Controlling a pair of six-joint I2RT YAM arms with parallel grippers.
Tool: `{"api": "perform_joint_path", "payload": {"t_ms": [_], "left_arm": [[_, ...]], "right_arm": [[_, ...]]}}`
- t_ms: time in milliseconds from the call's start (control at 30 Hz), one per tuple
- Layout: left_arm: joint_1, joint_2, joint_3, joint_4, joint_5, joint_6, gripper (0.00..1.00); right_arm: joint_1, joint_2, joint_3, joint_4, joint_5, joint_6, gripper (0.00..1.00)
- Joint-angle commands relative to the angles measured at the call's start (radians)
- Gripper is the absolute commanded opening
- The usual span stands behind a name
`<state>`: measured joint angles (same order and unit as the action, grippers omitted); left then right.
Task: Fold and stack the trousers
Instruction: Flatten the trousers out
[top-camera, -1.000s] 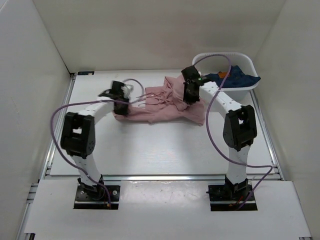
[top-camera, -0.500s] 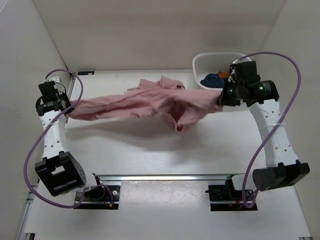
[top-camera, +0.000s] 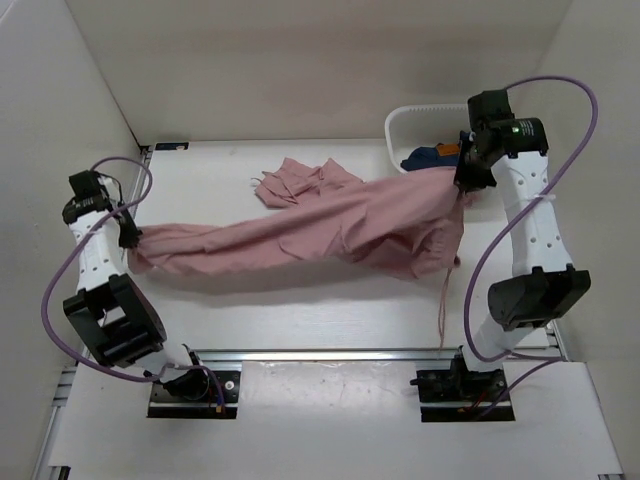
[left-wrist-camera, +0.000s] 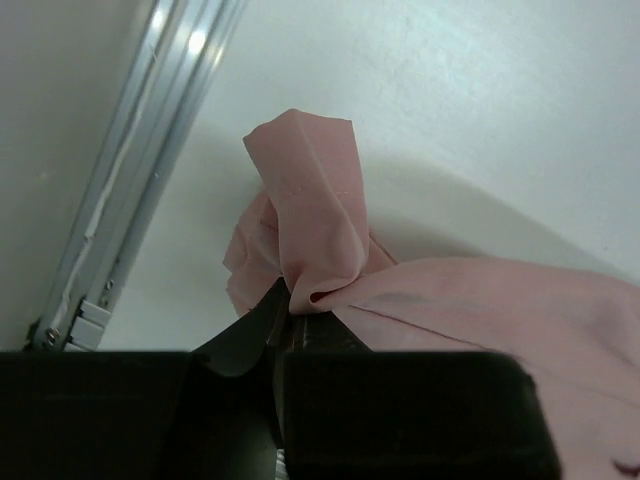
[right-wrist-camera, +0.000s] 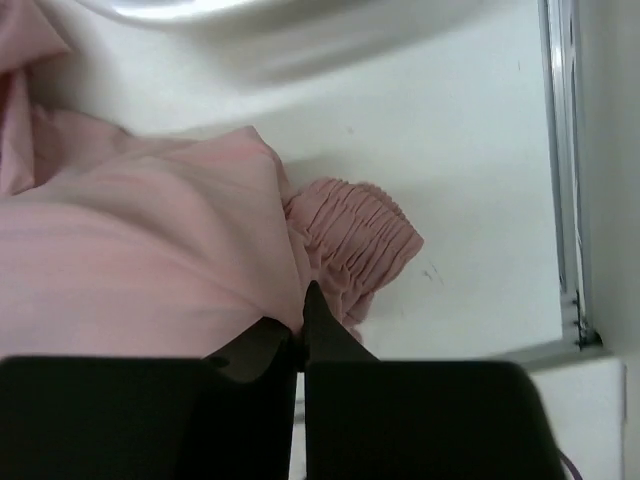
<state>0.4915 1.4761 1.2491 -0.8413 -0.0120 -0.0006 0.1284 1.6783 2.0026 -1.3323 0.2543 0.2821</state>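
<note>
The dusty-pink trousers (top-camera: 310, 228) hang stretched across the table between my two grippers. At the far left my left gripper (top-camera: 133, 238) is shut on a leg end; its wrist view shows the pink cuff (left-wrist-camera: 310, 215) pinched at the fingertips (left-wrist-camera: 285, 300). At the right my right gripper (top-camera: 463, 183) is shut on the gathered waistband (right-wrist-camera: 355, 245), with pink cloth (right-wrist-camera: 140, 270) filling the left of that view. The second leg (top-camera: 300, 180) lies bunched on the table behind the stretched one. A thin drawstring (top-camera: 442, 295) dangles below the waist.
A white basket (top-camera: 400, 125) at the back right holds a dark navy garment with an orange tag (top-camera: 435, 156). White walls enclose the table. A metal rail (left-wrist-camera: 130, 190) runs along the left edge, and another (right-wrist-camera: 560, 170) along the right.
Both arms swung outward from the middle and pulled the bunched trousers into a long span. Since half a second ago the cloth has sunk lower and the right gripper has moved a little back.
</note>
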Motion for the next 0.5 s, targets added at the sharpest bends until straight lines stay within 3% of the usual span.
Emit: {"api": "perform_joint_path", "payload": {"t_ms": [0, 33, 67, 100, 133, 167, 200, 233, 267, 467], "left_arm": [[0.005, 0.004, 0.111, -0.027, -0.025, 0.001, 0.14], [0.005, 0.004, 0.111, -0.039, -0.025, 0.001, 0.14], [-0.008, 0.004, 0.096, -0.039, -0.025, 0.001, 0.14], [-0.017, 0.013, 0.070, -0.039, -0.025, 0.001, 0.21], [-0.030, 0.013, 0.055, -0.048, -0.034, 0.001, 0.28], [-0.051, 0.027, 0.041, -0.048, -0.034, 0.001, 0.39], [-0.051, 0.027, 0.029, -0.048, -0.043, 0.001, 0.53], [-0.051, 0.044, 0.018, -0.048, -0.043, 0.001, 0.79], [-0.051, 0.079, 0.018, -0.048, -0.043, 0.001, 0.86], [0.099, 0.125, 0.062, -0.059, -0.057, 0.001, 0.97]], "right_arm": [[0.037, -0.066, -0.026, -0.117, 0.057, 0.029, 0.04], [0.046, -0.096, -0.110, -0.099, 0.057, 0.052, 0.09], [0.057, -0.133, -0.208, -0.073, 0.057, 0.095, 0.28], [0.057, -0.216, -0.417, -0.041, 0.057, 0.118, 0.48], [0.048, -0.259, -0.514, 0.028, 0.040, 0.141, 0.66], [0.036, -0.341, -0.595, 0.059, 0.025, 0.191, 0.95], [0.019, -0.380, -0.664, 0.089, 0.004, 0.212, 0.99], [-0.025, -0.417, -0.765, 0.143, -0.016, 0.233, 0.99], [-0.048, -0.478, -0.800, 0.166, -0.036, 0.277, 0.99], [-0.095, -0.626, -0.984, 0.365, -0.159, 0.480, 0.99]]}}
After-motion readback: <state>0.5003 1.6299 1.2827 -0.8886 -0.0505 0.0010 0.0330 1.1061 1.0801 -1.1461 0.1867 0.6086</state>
